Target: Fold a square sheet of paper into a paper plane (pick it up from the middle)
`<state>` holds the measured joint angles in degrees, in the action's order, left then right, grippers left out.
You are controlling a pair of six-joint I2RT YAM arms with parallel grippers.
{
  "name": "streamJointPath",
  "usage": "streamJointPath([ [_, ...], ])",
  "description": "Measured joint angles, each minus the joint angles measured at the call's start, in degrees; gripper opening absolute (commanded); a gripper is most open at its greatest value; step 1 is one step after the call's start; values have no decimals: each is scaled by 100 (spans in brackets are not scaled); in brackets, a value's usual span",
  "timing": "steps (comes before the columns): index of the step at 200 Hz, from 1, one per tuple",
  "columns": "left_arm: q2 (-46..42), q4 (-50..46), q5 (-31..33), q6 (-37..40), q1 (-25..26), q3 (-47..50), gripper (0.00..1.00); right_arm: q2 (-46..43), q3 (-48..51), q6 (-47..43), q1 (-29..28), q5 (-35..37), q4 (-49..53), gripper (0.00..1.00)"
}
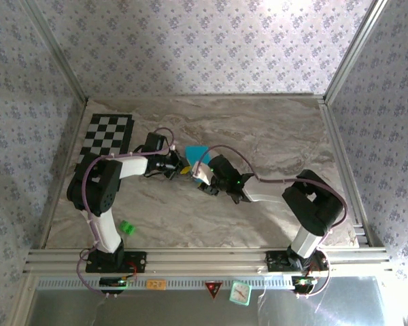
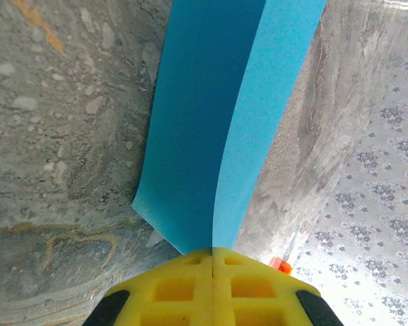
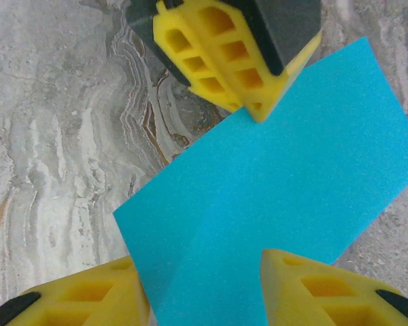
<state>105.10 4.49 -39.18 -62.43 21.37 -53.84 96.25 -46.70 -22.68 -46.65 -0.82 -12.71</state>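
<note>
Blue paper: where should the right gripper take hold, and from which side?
The near edge of the blue paper, approached from the side opposite the left gripper: it pinches the far edge, and the right gripper straddles the near one, jaws open.

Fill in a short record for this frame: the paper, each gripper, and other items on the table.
paper: thin cyan-blue square sheet of paper, mid-table between both grippers
left gripper: jaws shut on the sheet's edge
right gripper: jaws open, one finger on either side of the sheet
other items: small green block near the left arm's base; black-and-white checkerboard mat at far left
surface: marble-patterned table
</note>
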Motion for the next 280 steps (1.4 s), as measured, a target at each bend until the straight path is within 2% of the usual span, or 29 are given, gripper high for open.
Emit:
streamJointPath([
  [55,0,-2,-2,0,0,0,0,-101,7,68,0,-131,-79,38],
  [135,0,-2,-2,-2,17,0,0,98,-44,249,74,-595,-63,15],
  [146,0,-2,-2,-2,17,0,4,98,-44,269,105,-675,-61,10],
  [163,0,-7,2,0,15,0,16,98,-44,363,164,-817,-61,5],
  [178,-31,-79,52,31,0,2,23,94,-44,433,216,-977,-22,5],
  [211,-476,-448,275,243,-203,7,30,35,-59,793,323,-1449,297,3],
  [242,-922,-754,433,540,-291,-90,32,-26,-140,1281,402,-1871,647,2],
  [280,-658,-905,431,780,15,-588,28,-26,-238,1794,415,-2159,951,0],
])
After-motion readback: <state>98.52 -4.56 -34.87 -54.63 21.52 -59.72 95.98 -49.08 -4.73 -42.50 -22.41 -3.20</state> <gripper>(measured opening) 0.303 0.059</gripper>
